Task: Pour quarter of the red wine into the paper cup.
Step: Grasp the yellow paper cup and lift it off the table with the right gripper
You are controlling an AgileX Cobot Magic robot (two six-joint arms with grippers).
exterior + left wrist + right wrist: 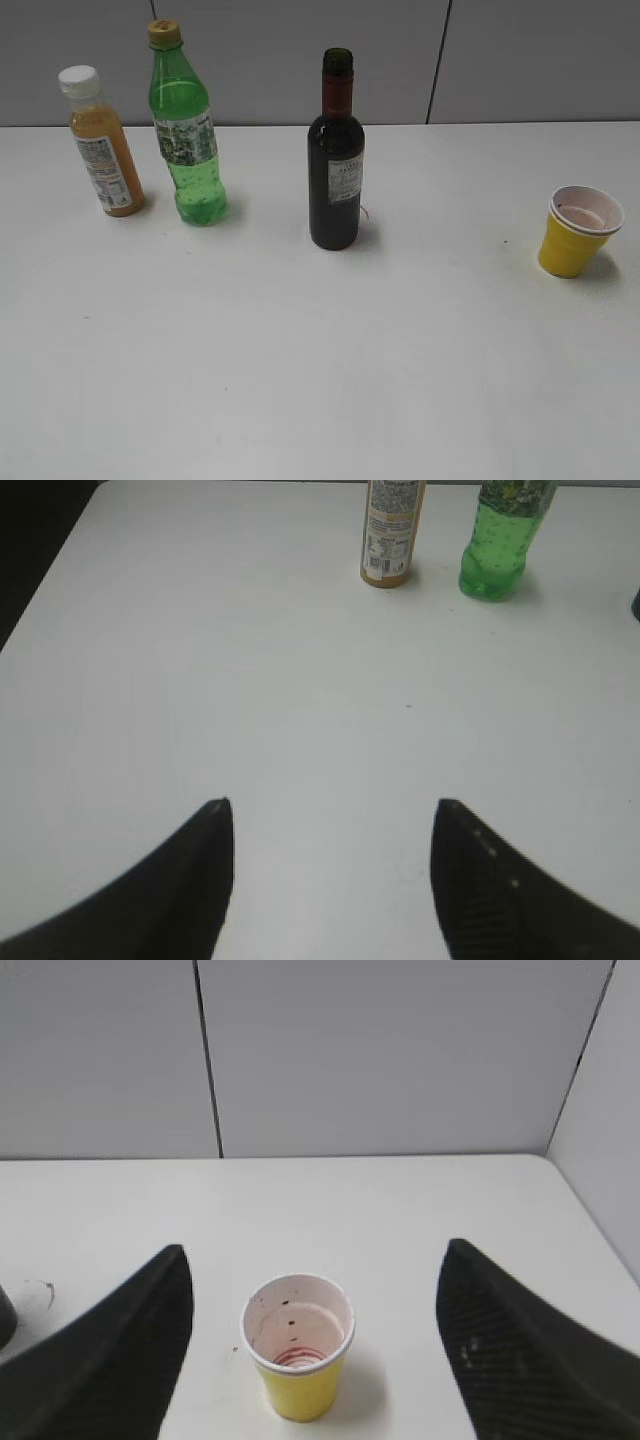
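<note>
The red wine [335, 170] stands upright near the exterior view's centre, its long axis vertical and its open mouth pointing straight up — a dark, near-black glass bottle with a red foil neck and a small white label facing the camera. The paper cup [579, 230] sits well apart from it at the right edge of that view, upright, mouth up; it is a short tapered cone, yellow outside with a white rolled rim. In the right wrist view the cup [297, 1355] shows reddish specks on its white inner wall and a faint red ring at the bottom. At the upper left of the exterior view stand a ribbed green plastic bottle [185, 130] with a yellow cap and, left of it, an orange juice bottle [102, 145] with a white cap — both upright and capped. All rest on a smooth white table [320, 380]. The left gripper [332, 825] hangs over bare tabletop, its jaws spread wide with nothing between them; the right gripper [315, 1300] is likewise spread wide, its dark fingers flanking the cup without touching it
</note>
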